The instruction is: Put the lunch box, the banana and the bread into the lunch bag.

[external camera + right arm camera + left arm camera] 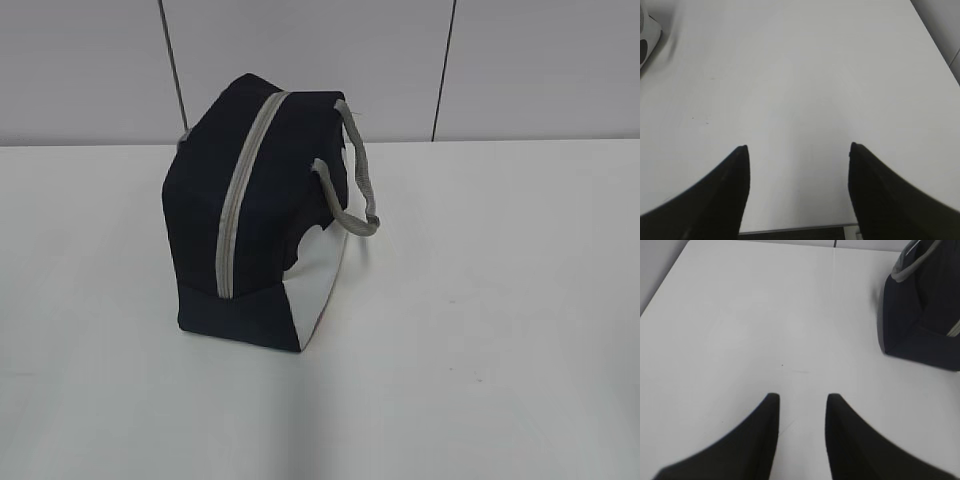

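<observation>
The dark navy lunch bag stands on the white table, its grey zipper shut along the top and its grey strap handles hanging on the right. It also shows at the right edge of the left wrist view, and its white panel shows at the top left of the right wrist view. My left gripper is open and empty over bare table, left of the bag. My right gripper is wide open and empty above the table's front edge. The lunch box, banana and bread are out of view.
A grey panelled wall runs behind the table. The table's left edge shows in the left wrist view, its right edge and front edge in the right wrist view.
</observation>
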